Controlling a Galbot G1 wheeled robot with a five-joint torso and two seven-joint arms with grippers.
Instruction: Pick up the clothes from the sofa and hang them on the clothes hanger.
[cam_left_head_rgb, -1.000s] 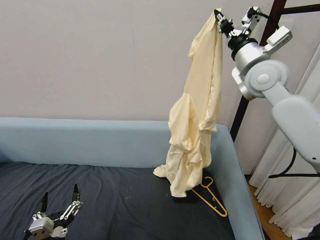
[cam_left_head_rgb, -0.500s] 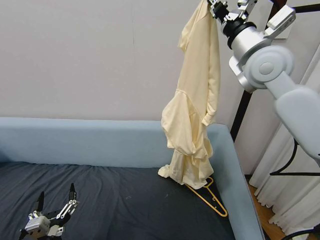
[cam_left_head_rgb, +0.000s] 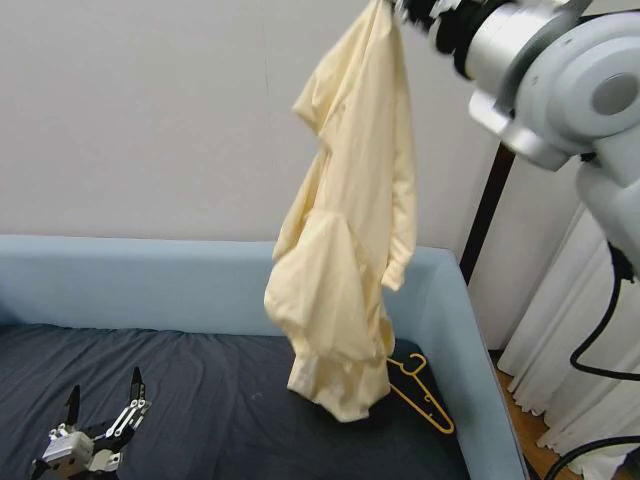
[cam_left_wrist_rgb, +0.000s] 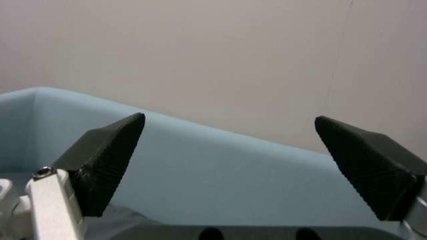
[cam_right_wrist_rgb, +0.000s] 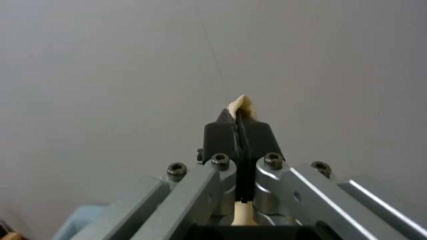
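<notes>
While the right gripper (cam_right_wrist_rgb: 238, 121) clamps the pale yellow shirt (cam_left_head_rgb: 350, 230) high over the blue sofa (cam_left_head_rgb: 200, 285), the left gripper (cam_left_head_rgb: 104, 400) hovers low, spread wide.

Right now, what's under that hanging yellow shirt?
The dark sofa seat and a yellow hanger, partly covered by the hem. The right gripper holds the shirt; the left gripper sits low.

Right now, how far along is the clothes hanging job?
Pickup looks done: the right hand is shut on the yellow garment, holding it up over the sofa. Hanging is left: the hanger lies bare on the sofa seat, and the left hand is open, low over the cushion.
</notes>
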